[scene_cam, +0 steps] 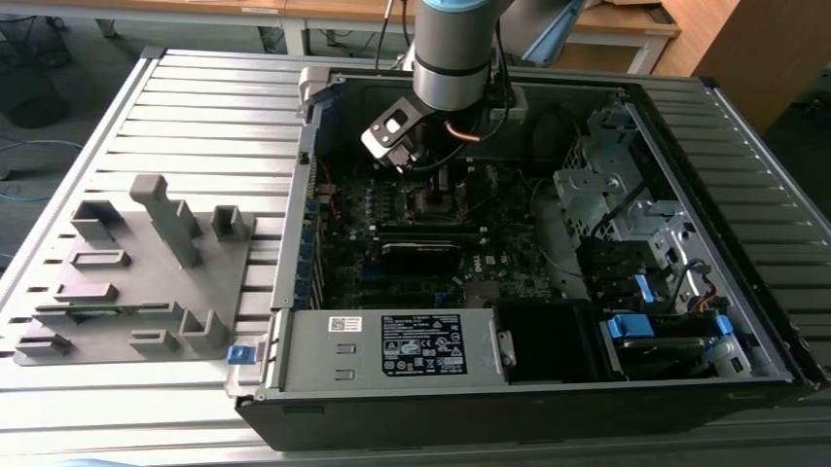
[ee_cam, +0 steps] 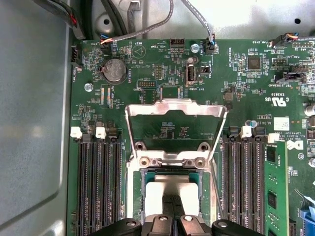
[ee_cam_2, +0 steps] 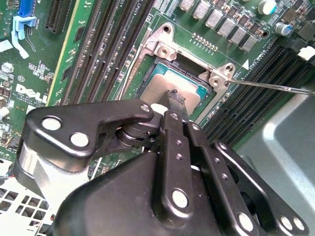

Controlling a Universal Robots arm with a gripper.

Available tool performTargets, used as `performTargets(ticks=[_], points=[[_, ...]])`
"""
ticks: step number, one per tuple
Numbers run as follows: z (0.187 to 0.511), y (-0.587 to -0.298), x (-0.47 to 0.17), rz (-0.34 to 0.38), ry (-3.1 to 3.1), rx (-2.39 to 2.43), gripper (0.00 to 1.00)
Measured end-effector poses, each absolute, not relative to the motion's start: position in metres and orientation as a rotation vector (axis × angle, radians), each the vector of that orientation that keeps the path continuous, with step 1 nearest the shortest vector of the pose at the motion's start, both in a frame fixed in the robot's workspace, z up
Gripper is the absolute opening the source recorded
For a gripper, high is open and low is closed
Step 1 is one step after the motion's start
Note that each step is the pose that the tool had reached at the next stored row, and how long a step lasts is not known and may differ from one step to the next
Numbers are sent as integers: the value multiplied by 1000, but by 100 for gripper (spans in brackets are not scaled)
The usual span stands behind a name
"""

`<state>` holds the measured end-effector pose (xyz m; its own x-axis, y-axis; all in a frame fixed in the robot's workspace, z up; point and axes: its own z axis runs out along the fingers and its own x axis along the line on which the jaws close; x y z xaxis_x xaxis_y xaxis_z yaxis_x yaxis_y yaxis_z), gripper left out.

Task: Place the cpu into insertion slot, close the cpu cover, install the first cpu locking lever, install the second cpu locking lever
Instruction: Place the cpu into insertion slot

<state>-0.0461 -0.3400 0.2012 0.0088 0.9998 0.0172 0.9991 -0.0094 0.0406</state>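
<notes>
Second wrist view — one cpu, one gripper

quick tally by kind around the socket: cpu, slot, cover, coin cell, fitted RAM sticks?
cpu: 1
insertion slot: 1
cpu cover: 1, hinged open
coin cell: 1
RAM stick: 1
Total: 5

The cpu cover stands flipped open. Beside its hinge the cpu lies in the insertion slot — the end effector close over it, tips together.
</notes>
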Motion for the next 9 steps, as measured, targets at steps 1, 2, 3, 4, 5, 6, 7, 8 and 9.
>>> performTargets(ticks=[1, 2, 3, 4, 5, 6, 7, 8, 9], points=[[201, -340, -46, 64, 2199, 2219, 11], [201, -340, -46, 64, 2199, 2219, 11], [200, -340, -46, 64, 2199, 2219, 11], [200, -340, -46, 63, 2199, 2219, 11], [200, -340, -46, 63, 2199, 2219, 11], [200, -340, -46, 62, 2199, 2219, 11], [200, -340, -46, 62, 2199, 2219, 11], [199, -340, -46, 63, 2199, 2219, 11], [199, -340, -46, 63, 2199, 2219, 11]])
